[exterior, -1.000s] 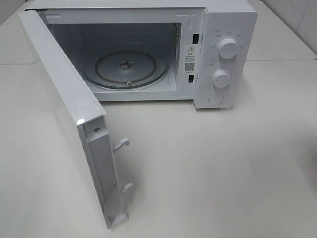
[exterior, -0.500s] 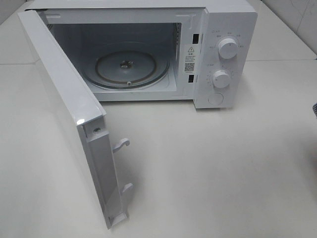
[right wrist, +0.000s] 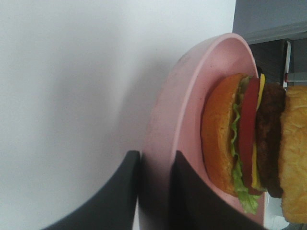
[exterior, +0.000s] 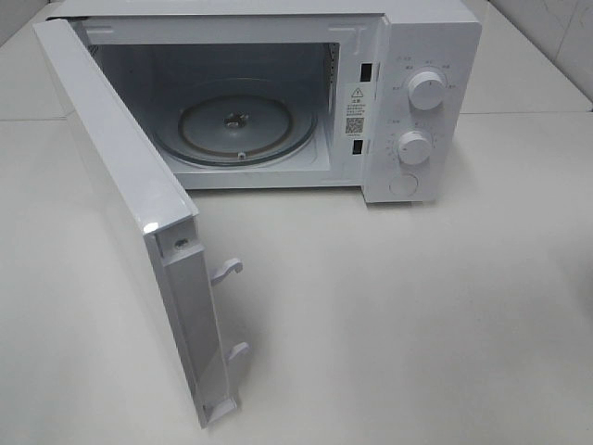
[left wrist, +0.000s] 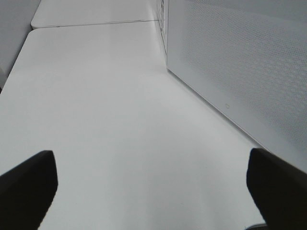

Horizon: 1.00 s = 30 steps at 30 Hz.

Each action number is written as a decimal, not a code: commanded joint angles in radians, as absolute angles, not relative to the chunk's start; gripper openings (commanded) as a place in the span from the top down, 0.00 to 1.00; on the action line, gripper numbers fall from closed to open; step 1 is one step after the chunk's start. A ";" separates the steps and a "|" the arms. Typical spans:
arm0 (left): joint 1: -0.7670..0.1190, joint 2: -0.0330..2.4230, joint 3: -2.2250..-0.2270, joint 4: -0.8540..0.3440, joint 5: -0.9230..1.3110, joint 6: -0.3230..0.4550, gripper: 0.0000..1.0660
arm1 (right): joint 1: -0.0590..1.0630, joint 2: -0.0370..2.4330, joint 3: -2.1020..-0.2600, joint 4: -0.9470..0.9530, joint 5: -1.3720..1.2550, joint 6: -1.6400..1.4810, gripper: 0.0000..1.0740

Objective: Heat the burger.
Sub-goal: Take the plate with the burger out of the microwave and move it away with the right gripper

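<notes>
The microwave [exterior: 278, 102] stands with its door [exterior: 130, 222] swung open and its glass turntable [exterior: 236, 125] bare. The right gripper [right wrist: 156, 191] pinches the pink plate's [right wrist: 168, 129] rim, carrying the burger [right wrist: 249, 139] outside the overhead view. The left gripper [left wrist: 153, 187] is spread wide, holding nothing. Loading, closing and starting remain.

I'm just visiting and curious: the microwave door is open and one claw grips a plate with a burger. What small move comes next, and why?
Probably carry the pink plate toward the microwave. The right gripper is shut on its rim, the burger sits on it, the door stands open and the glass turntable is bare.
</notes>
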State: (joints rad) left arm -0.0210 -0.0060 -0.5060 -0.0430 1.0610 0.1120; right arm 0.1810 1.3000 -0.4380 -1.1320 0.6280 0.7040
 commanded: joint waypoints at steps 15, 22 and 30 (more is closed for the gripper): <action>-0.023 -0.022 -0.505 -0.046 1.046 0.107 0.02 | 0.164 1.543 -0.538 -1.201 0.594 0.775 0.91; -0.023 -0.022 -0.505 -0.046 1.046 0.107 0.02 | 0.164 1.606 -0.554 -1.203 0.560 0.816 0.90; -0.023 -0.022 -0.505 -0.046 1.046 0.107 0.02 | 0.164 1.645 -0.554 -1.161 0.473 0.816 0.90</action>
